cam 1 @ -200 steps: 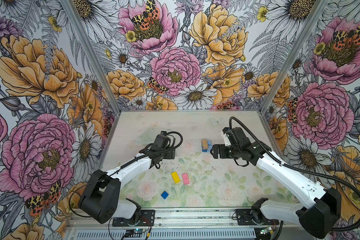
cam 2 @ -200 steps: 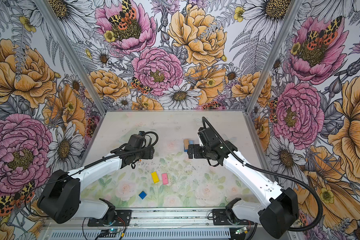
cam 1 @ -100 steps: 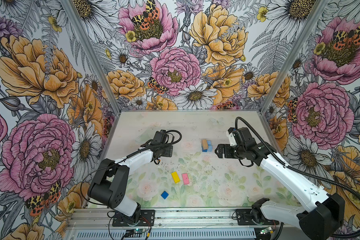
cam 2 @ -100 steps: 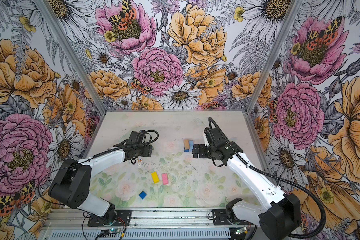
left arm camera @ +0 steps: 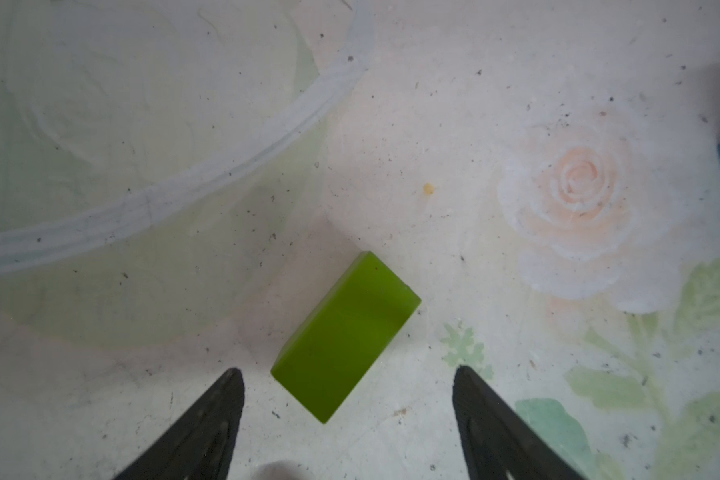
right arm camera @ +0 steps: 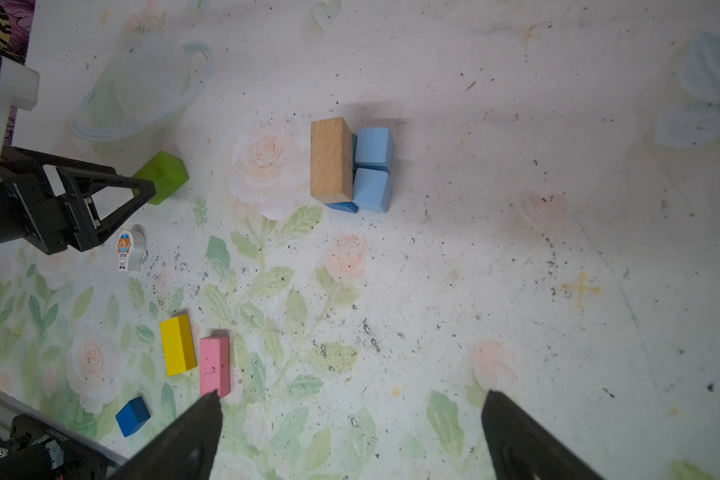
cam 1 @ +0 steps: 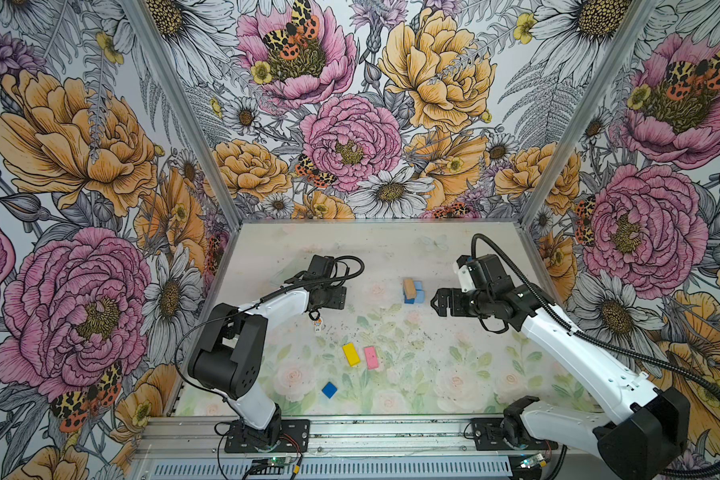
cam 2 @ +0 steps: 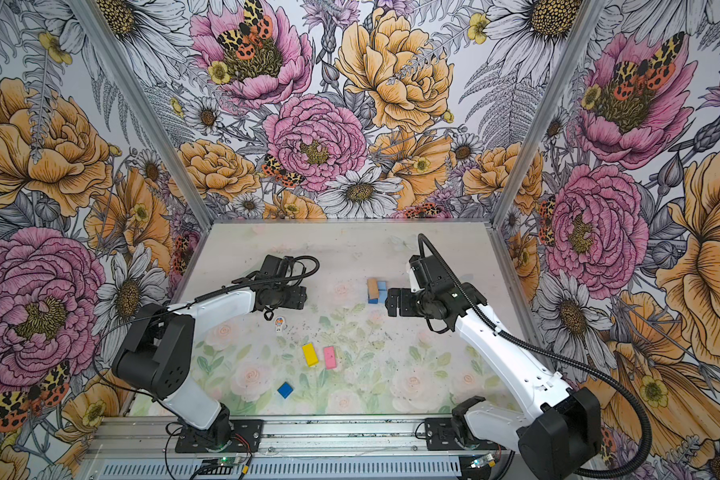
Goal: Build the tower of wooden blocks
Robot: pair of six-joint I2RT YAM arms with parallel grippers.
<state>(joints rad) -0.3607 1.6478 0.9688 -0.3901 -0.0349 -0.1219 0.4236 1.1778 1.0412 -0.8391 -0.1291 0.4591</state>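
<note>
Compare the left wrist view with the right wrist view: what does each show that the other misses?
Left wrist only: the whole green brick, flat between the open fingertips of the left gripper, touching neither. Right wrist only: the tan brick beside two light blue cubes, yellow brick, pink brick, dark blue cube, nurse figure, open right gripper. Both: green brick, left gripper, printed oval pattern on the table.

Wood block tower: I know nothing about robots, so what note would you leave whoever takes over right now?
Left gripper: open, jaws either side of the green oblong wooden brick, not gripping.
Right gripper: open, empty, near the stack.
Done: plain tan wooden brick lies over a dark blue cube, two light blue cubes alongside.
To do: green brick, yellow brick, pink brick and loose dark blue cube lie on the table.
</note>
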